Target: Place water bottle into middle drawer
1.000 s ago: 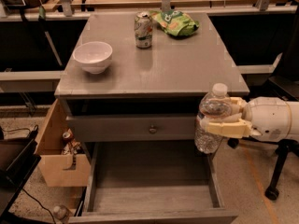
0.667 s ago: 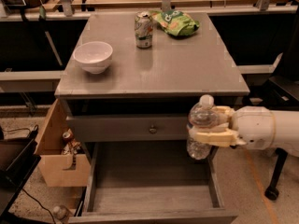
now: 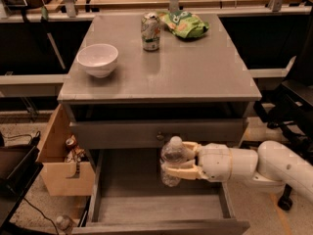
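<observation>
The clear ribbed water bottle [image 3: 171, 161] stands upright in my gripper [image 3: 179, 159], which comes in from the right on a white arm. The cream fingers [image 3: 182, 172] are shut around the bottle's body. The bottle hangs over the inside of the open middle drawer [image 3: 156, 207], a deep grey box with a plank floor, pulled out below the cabinet. Whether the bottle touches the drawer floor I cannot tell. Its cap points up.
A shallower drawer front with a small round knob [image 3: 160, 136] sits just above the bottle. On the cabinet top [image 3: 195, 72] stand a white bowl [image 3: 98, 59], a green-and-white soda can [image 3: 150, 32] and a green chip bag [image 3: 186, 24]. A cardboard box [image 3: 63, 165] stands left of the drawer.
My gripper has carried the bottle left and down, from beside the cabinet's right edge to over the open middle drawer.
</observation>
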You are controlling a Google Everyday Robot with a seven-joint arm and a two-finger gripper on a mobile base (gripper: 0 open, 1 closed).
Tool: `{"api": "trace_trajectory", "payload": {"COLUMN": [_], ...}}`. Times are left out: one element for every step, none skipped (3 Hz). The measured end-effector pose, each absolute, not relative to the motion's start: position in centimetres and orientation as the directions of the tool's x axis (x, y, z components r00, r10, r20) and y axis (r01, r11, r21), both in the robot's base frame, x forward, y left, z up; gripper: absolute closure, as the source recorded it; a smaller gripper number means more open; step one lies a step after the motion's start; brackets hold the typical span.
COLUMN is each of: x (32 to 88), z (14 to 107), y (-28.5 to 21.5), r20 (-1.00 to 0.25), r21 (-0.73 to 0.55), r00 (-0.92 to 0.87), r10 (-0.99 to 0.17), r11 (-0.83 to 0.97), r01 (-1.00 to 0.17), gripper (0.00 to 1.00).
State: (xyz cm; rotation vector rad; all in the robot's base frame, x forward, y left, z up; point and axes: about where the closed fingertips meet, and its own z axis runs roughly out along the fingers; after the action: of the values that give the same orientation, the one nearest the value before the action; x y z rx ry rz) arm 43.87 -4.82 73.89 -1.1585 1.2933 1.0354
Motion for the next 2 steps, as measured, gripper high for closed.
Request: {"api": "trace_trajectory", "payload": {"x": [45.0, 45.8], "z": [68.5, 63.2], "y": [-1.1, 1.7], "r20": [-0.999, -1.0], "r21": [-0.047, -0.026], "r00": [0.045, 0.026], "r10": [-0.024, 0.009], "r11": [0.104, 0.053], "r01": [-0.994, -0.998], "gripper": [1.0, 1.0]}}
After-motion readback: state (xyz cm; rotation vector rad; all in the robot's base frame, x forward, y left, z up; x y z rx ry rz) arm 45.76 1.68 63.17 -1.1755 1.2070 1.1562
